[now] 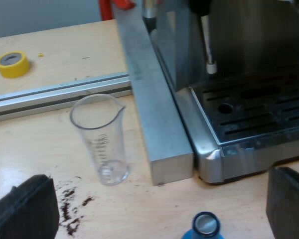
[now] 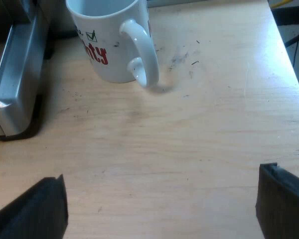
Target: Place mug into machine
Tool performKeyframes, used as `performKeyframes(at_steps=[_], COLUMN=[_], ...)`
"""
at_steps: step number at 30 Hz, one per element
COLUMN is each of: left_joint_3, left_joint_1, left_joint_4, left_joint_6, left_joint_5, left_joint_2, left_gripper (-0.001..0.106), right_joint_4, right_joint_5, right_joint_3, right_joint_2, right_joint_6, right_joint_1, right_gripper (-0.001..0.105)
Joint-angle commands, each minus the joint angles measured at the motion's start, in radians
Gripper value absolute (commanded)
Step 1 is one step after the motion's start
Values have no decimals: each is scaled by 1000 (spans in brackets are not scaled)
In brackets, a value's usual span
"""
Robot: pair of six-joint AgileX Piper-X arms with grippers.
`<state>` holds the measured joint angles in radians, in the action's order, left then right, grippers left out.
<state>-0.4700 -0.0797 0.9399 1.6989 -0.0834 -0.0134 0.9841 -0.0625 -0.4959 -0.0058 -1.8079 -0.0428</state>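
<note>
White mug (image 2: 109, 45) stands upright on the wooden table (image 2: 199, 129), just beside the coffee machine (image 2: 15, 84) and not on its drip tray (image 1: 259, 109), so no step of the placement is complete: grasp, lift and set-down all remain. Right claw (image 2: 162, 174) is spread wide and empty, near the mug but apart from it, with the mug handle (image 2: 144, 55) turned toward it. Left claw (image 1: 163, 177) is likewise spread and empty, over the table by the measuring glass (image 1: 102, 144).
</note>
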Motion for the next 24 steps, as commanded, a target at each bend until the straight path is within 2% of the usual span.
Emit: performKeyframes(at_steps=[1,4,9,11,17,18,20,24], left_joint_3=[1,-22,-79,-99,-103,-103,-99,-73], left_joint_1=[2,2,-18,-70,-232,-243,-307,-380], left_joint_4=[-11,-4,-15,-44,-85,-86,-93,-121], left_joint_6=[2,4,33,33,31,31,31,19], left_joint_5=[-43,-97,-179,-222,-284,-293,-363,-416], left_joint_2=[-138,-120,-52,-14,56,59,88,109], left_gripper=[85,85,85,85,85,85,85,85], right_joint_4=[-16,-7,60,69,84,81,73,69], right_joint_5=[-2,-2,-8,-33,-55,-55,-55,-55], right_joint_3=[-10,-34,-123,-162,-228,-230,-234,-234], right_joint_2=[-45,-35,28,68,160,165,192,213], right_joint_6=[2,2,2,0,-39,-41,-55,-54], right_joint_1=[3,3,11,38,118,120,152,178], right_gripper=[78,78,78,78,78,78,78,78])
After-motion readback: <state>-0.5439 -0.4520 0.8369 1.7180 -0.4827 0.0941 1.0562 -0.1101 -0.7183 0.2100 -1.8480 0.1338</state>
